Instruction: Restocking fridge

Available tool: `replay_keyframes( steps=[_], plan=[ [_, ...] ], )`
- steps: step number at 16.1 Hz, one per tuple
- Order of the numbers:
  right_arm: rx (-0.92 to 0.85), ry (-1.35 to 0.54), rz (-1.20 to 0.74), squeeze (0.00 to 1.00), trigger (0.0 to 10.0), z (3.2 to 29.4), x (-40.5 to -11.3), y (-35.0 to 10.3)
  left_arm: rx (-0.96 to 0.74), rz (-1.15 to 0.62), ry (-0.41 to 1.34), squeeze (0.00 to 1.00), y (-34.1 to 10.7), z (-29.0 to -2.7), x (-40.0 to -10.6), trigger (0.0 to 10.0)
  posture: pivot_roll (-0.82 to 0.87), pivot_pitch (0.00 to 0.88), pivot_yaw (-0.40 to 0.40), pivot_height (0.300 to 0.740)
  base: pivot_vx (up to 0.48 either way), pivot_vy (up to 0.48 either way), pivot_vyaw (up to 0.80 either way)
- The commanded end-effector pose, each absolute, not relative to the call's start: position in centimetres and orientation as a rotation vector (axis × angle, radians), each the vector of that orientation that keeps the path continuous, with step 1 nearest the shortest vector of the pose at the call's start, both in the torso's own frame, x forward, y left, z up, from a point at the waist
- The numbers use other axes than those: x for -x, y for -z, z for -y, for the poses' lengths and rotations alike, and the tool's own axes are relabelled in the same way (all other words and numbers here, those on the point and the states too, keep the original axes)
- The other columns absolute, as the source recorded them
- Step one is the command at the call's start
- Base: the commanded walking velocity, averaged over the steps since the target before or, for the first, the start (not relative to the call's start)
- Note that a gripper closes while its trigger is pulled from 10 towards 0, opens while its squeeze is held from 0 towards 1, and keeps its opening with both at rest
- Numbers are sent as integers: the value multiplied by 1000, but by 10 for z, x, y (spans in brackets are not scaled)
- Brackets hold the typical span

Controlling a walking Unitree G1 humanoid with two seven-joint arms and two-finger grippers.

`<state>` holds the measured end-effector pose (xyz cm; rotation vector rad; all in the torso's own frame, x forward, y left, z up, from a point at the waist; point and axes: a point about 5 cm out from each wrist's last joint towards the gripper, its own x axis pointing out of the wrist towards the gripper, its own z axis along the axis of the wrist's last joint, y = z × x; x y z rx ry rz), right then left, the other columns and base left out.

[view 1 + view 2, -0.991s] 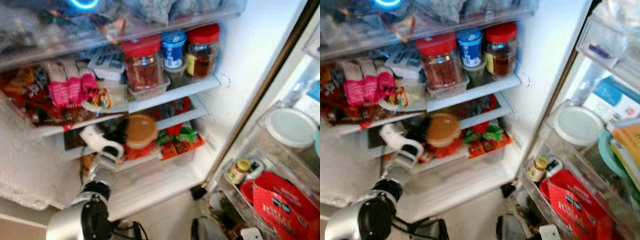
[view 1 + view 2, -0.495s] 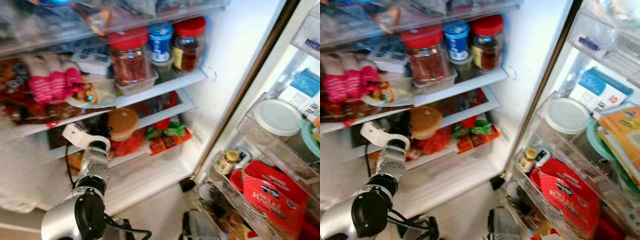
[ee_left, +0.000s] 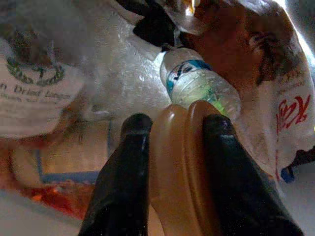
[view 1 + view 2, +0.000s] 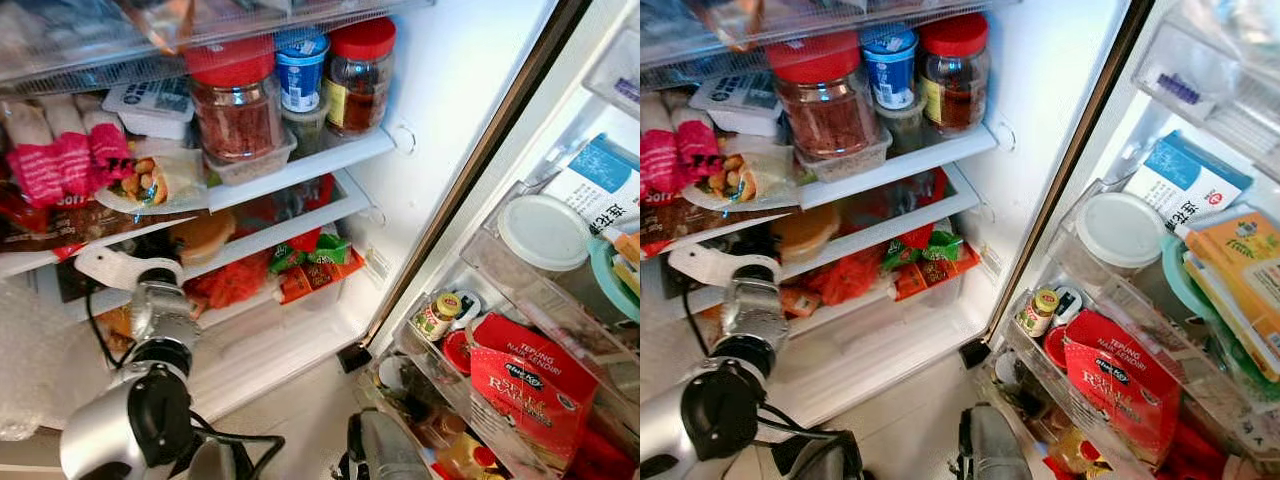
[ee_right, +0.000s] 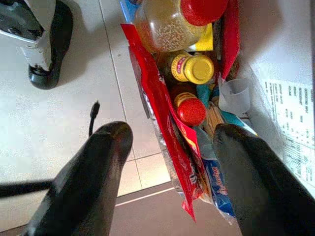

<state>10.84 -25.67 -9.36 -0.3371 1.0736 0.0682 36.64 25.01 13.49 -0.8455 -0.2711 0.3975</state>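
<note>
The fridge (image 4: 450, 90) stands open. On the left, the left arm (image 4: 150, 400) reaches into the lower shelf. In the left wrist view the left gripper (image 3: 178, 147) pinches a round tan container (image 3: 179, 162) between its two black fingers (image 3: 123, 177). In the head views the same tan container sits on the lower shelf (image 4: 290, 225), just past the arm's white wrist. Past the fingers, farther in, lies a small water bottle (image 3: 199, 86) with a blue label, among plastic bags.

On the upper shelf (image 4: 300, 170), from left to right, there are pink packets (image 4: 70, 160), a plate of food (image 4: 150, 185), a white box (image 4: 150, 100), a big jar with a red lid (image 4: 235, 105), a blue and white cup (image 4: 300, 70) and a second red-lid jar (image 4: 355, 70). Below them, red and green snack bags (image 4: 300, 270) lie to the right of the tan container.

On the right, the door racks (image 4: 520, 290) hold a tub with a white lid (image 4: 545, 232), a small jar with a yellow lid (image 4: 437, 315), a red box (image 4: 530, 385) and a blue and white carton (image 4: 605, 185).

The right gripper (image 5: 170, 162) hangs low (its fingers (image 5: 93, 172) are spread wide apart) over the tiled floor (image 5: 64, 113) and the bottom door rack, with yellow- and red-capped bottles and a red packet in it.
</note>
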Motion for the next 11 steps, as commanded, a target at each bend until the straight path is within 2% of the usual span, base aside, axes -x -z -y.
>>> replay_keyframes(
  steps=[1, 2, 3, 7, 11],
  plan=[
    [347, -78, -1099, 0, 10000, 260, -99, 95, 845, 193, -461, 0, -116, -252, -359, 10000, -257, 239, -118, 643, 0, 0, 0],
    [347, -81, -1096, 0, 10000, 259, -100, 95, 855, 190, -462, 702, -113, -251, -358, 10000, -258, 238, -117, 643, 0, 0, 0],
    [349, -86, -1094, 0, 10000, 259, -101, 95, 866, 182, -453, 1000, -110, -248, -357, 10000, -255, 235, -115, 643, 0, 0, 0],
    [344, -87, -1086, 0, 10000, 256, -103, 95, 897, 192, -406, 1000, -110, -239, -360, 10000, -243, 222, -93, 643, 0, 0, 0],
    [335, -87, -1084, 0, 10000, 253, -104, 96, 913, 257, -369, 1000, -112, -242, -357, 10000, -229, 212, -85, 643, 0, 0, 0]
  ],
)
